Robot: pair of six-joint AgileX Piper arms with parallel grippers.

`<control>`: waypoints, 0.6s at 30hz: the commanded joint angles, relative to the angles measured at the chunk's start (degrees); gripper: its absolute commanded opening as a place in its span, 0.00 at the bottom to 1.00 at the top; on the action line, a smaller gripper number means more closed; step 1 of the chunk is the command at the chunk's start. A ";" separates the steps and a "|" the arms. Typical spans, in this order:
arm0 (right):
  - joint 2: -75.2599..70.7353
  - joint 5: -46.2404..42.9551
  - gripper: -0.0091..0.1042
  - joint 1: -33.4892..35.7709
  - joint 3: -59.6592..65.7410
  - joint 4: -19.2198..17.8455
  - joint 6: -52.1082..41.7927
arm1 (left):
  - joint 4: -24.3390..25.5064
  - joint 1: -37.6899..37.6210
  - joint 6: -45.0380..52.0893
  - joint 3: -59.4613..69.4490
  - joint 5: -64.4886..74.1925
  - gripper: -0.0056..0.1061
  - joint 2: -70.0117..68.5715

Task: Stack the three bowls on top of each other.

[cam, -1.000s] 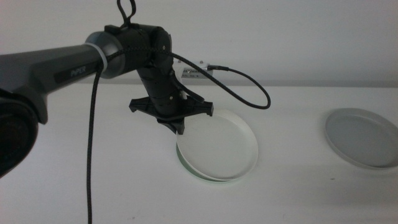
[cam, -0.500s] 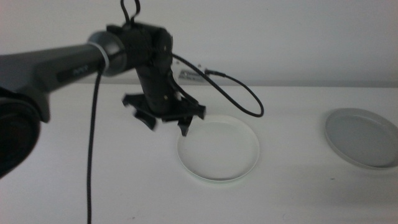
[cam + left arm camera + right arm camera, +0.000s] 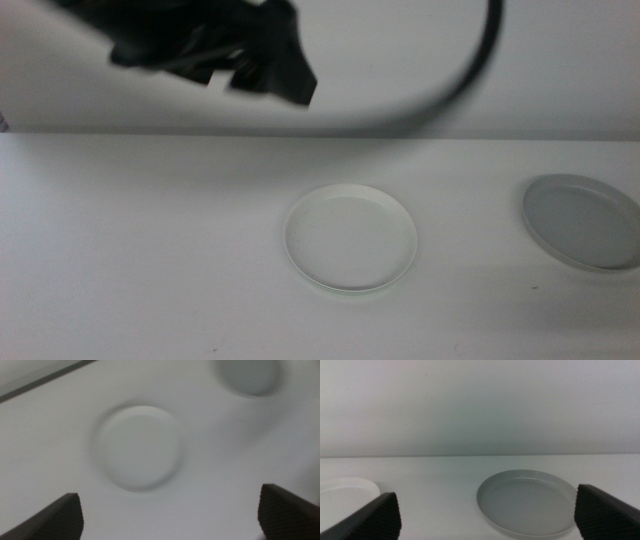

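The white bowl (image 3: 350, 236) lies flat at the table's middle, nested in the mint green bowl, of which only a thin greenish edge (image 3: 343, 290) shows under its near rim. The grey bowl (image 3: 584, 220) sits alone at the right. My left gripper (image 3: 215, 45) is a dark blur high above the table at the upper left. Its wrist view looks down on the white bowl (image 3: 137, 447) and the grey bowl (image 3: 247, 375), and the left gripper (image 3: 170, 515) is open and empty. My right gripper (image 3: 487, 515) is open, low over the table, facing the grey bowl (image 3: 530, 502). The white bowl (image 3: 342, 497) lies off to one side.
A black cable (image 3: 440, 85) from the left arm arcs across the top of the middle view. A pale wall stands behind the table's far edge (image 3: 400, 137). The right arm is out of the middle view.
The left gripper let go of the white bowl, which settled flat onto the green one. The left arm then rose up and away toward the upper left.
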 commanded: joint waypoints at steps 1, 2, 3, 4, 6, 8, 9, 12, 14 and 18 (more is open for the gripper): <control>-2.29 -0.48 0.90 -0.11 2.52 -0.16 -0.40 | -6.00 0.02 5.00 6.62 -2.67 0.89 -7.14; -2.29 -0.48 0.90 -0.11 2.52 -0.16 -0.40 | -7.48 0.02 6.78 9.55 -4.50 0.89 -10.09; -2.29 -0.48 0.90 -0.11 2.52 -0.16 -0.40 | -8.47 0.02 7.67 12.08 -5.84 0.89 -12.61; -2.29 -0.48 0.90 -0.11 2.52 -0.16 -0.40 | -9.12 0.02 8.42 14.00 -7.38 0.89 -14.49; -2.29 -0.48 0.90 -0.11 2.52 -0.16 -0.40 | -9.12 0.02 8.53 16.03 -8.97 0.89 -16.60; -2.29 -0.48 0.90 -0.11 2.52 -0.16 -0.40 | -8.88 0.02 8.53 16.47 -8.98 0.89 -17.03; -2.29 -0.48 0.90 -0.11 2.52 -0.16 -0.40 | -8.72 0.02 8.53 16.47 -8.86 0.89 -17.03; -2.29 -0.48 0.90 -0.11 2.52 -0.16 -0.40 | -8.59 0.02 8.53 16.47 -8.86 0.89 -16.77; -2.29 -0.48 0.90 -0.11 2.52 -0.16 -0.40 | -8.59 0.02 8.53 16.47 -8.76 0.89 -16.77; -2.29 -0.48 0.90 -0.11 2.52 -0.16 -0.40 | -7.37 0.02 8.53 16.47 -6.86 0.89 -16.77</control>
